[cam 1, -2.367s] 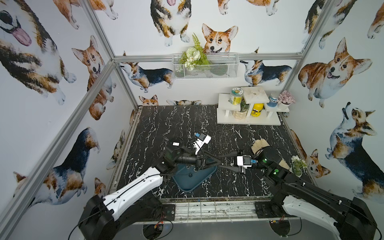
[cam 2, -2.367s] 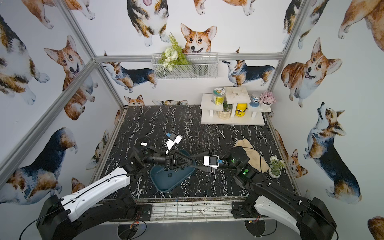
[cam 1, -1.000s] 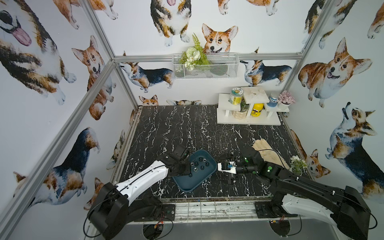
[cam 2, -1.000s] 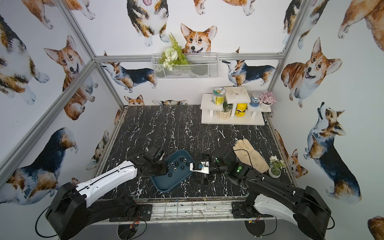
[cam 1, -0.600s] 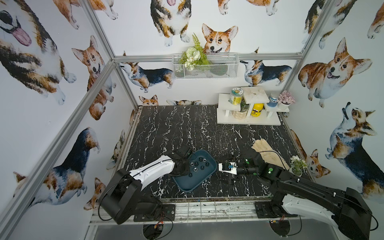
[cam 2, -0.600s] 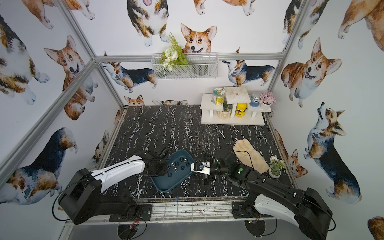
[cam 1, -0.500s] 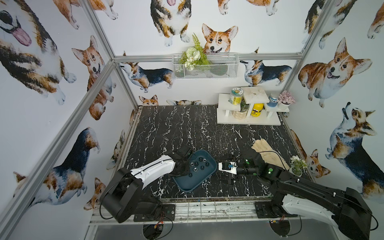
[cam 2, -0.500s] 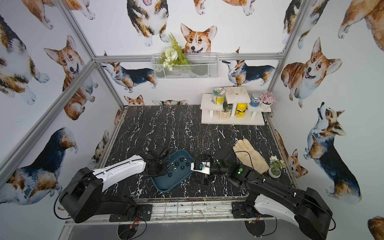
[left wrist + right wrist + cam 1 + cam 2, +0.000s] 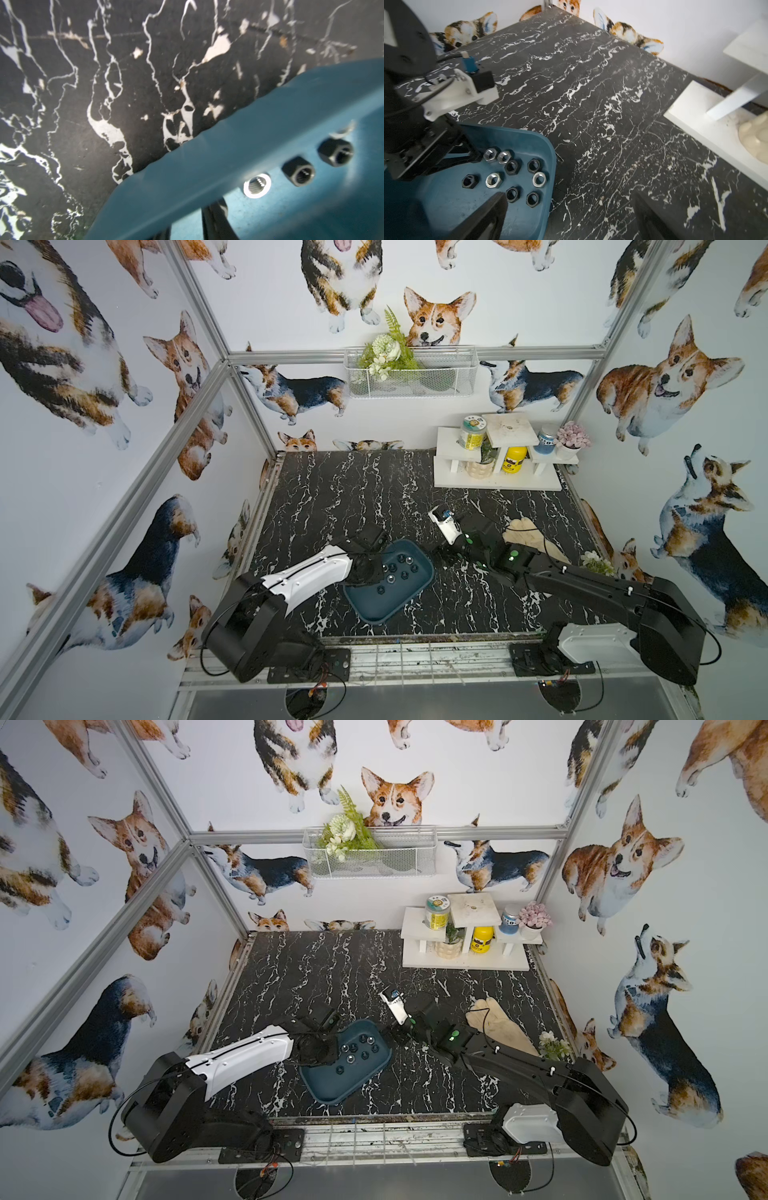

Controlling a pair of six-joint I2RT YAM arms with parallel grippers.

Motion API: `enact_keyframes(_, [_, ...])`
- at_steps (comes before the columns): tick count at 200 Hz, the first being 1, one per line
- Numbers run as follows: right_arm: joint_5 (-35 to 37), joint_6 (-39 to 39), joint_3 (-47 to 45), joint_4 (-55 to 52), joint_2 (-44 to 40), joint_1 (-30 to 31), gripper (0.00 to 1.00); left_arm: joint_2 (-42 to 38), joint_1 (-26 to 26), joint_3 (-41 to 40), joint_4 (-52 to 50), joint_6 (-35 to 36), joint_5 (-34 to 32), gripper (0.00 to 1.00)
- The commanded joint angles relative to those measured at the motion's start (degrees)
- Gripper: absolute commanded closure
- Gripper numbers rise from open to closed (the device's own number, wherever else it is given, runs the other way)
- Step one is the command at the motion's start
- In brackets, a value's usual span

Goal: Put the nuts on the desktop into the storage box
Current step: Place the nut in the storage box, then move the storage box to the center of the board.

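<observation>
Left gripper (image 9: 365, 571) first: it's parked on the box (image 9: 390, 614) at about the 10 o'clock stretch of the rim, with both fingers inside the wall. So it reaches over the edge, probably to steady or shift the box, but I honestly can't tell if it's pressing on the plastic or just sitting loose inside it. The right gripper (image 9: 568, 195) hangs just off the box's 2 o'clock corner, with its jaws spread wide and nothing between them. To me that looks like it has nothing to carry. The nuts (image 9: 494, 180) are all in the box as far as I can see. I count nine, silver and black mixed, bunched toward the 1 o'clock end of the floor right by the left fingertips. The box itself sits around 6 o'clock on the desktop (image 9: 591, 93), and I can't spot any loose nut on the marble, so I'd call this basically done. The white shelf (image 9: 494, 483) sits at 1 o'clock, well clear of everything.
</observation>
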Motion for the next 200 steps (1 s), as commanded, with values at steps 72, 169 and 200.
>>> enact_keyframes(72, [-2.82,16.96,8.47,-10.37,9.24,0.14,0.00,-14.65,-0.14,3.94,-0.06,5.46,-4.65,0.45])
enact_keyframes(169, [16.52,33.13,17.20,-21.43,25.72,3.22,0.00,-23.83,3.59,-3.87,14.02,8.10,-26.09,0.00])
enact_keyframes(200, [22.45,40.46,14.85,-24.09,25.37,3.13,0.00,-27.57,5.92,-8.59,20.57,8.80,-27.23,0.00])
